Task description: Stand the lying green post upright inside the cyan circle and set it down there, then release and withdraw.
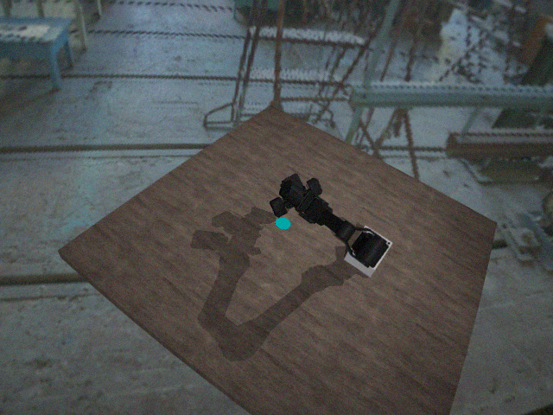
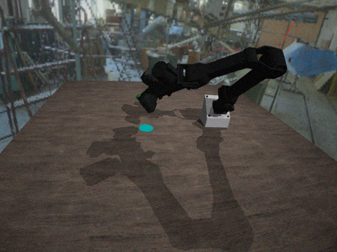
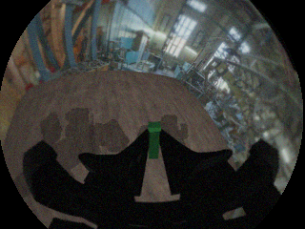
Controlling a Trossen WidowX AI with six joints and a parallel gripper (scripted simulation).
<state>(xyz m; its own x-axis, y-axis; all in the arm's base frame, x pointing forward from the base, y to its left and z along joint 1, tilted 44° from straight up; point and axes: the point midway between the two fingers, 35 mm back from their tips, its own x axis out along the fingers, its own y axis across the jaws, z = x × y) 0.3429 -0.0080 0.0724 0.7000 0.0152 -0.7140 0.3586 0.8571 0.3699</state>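
Observation:
The green post (image 3: 153, 145) is pinched between the fingertips of my gripper (image 3: 154, 132), seen in the wrist view. In the exterior view only a small green end of the post (image 2: 137, 96) shows past the dark finger; the rest is hidden, so its exact tilt is unclear. The gripper is shut on it and held above the table, behind the cyan circle (image 1: 282, 223) (image 2: 146, 128) as the exterior camera sees it. The flat circle has nothing standing on it. The circle does not show in the wrist view. In the top view the arm hides the post.
The arm's white base block (image 1: 369, 269) (image 2: 217, 122) stands on the brown wooden table (image 1: 392, 339) (image 2: 89, 222), to the right of the circle. Large arm shadows fall across the table and close beside the circle. The table's far edge lies beyond the gripper in the exterior view.

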